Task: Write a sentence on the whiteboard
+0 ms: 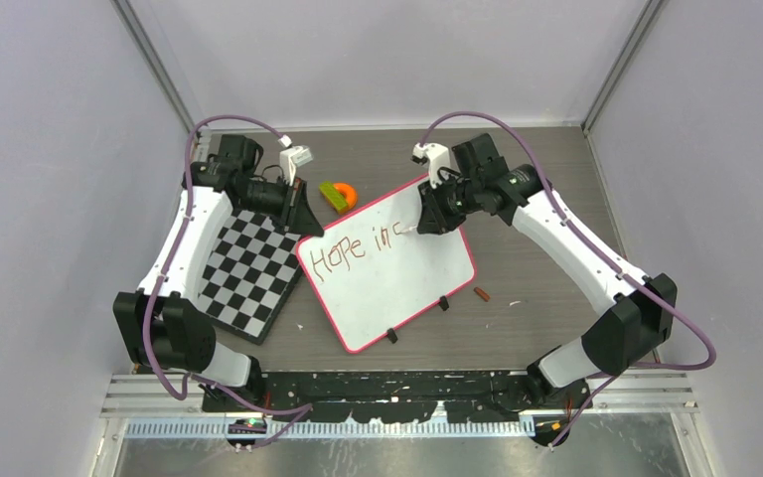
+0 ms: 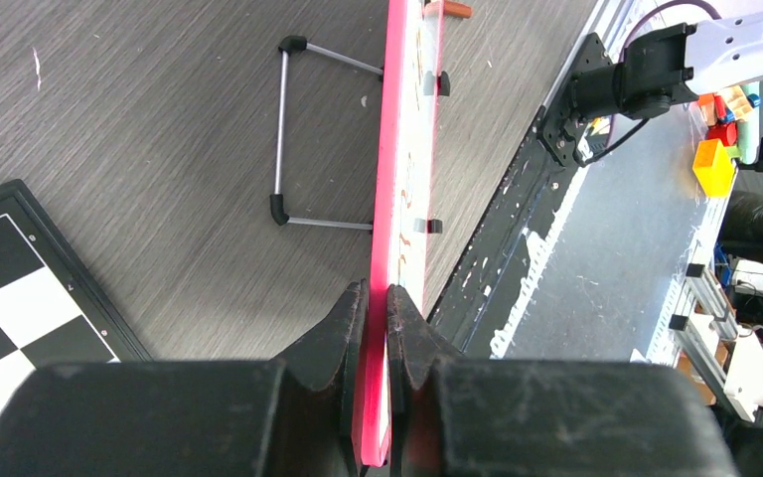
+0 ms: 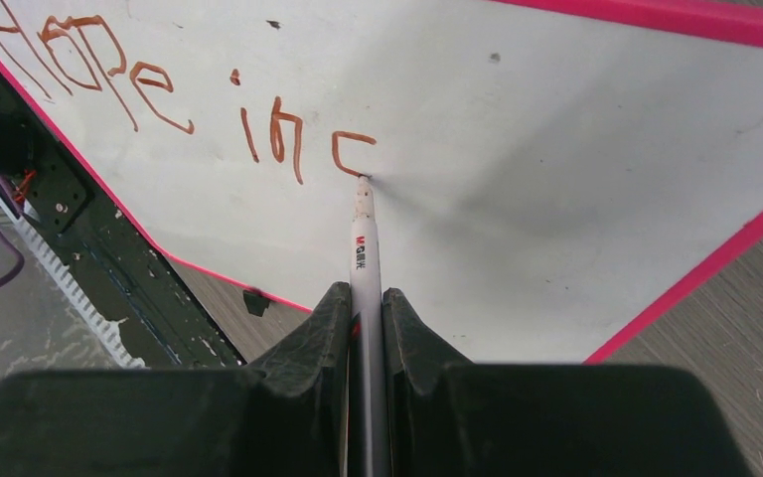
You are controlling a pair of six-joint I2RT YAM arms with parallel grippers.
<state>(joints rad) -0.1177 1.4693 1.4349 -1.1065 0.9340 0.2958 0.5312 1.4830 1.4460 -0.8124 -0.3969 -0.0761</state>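
The whiteboard, white with a pink-red rim, lies tilted in the middle of the table. Reddish-brown lettering on it reads "Hope in" plus a started curve. My left gripper is shut on the board's far left edge, seen edge-on in the left wrist view. My right gripper is shut on a white marker. The marker tip touches the board at the foot of the newest stroke, right after "in".
A black-and-white checkerboard lies left of the whiteboard. Orange and green blocks sit behind the board. A small brown cap lies on the table to the board's right. The board's wire stand shows under it.
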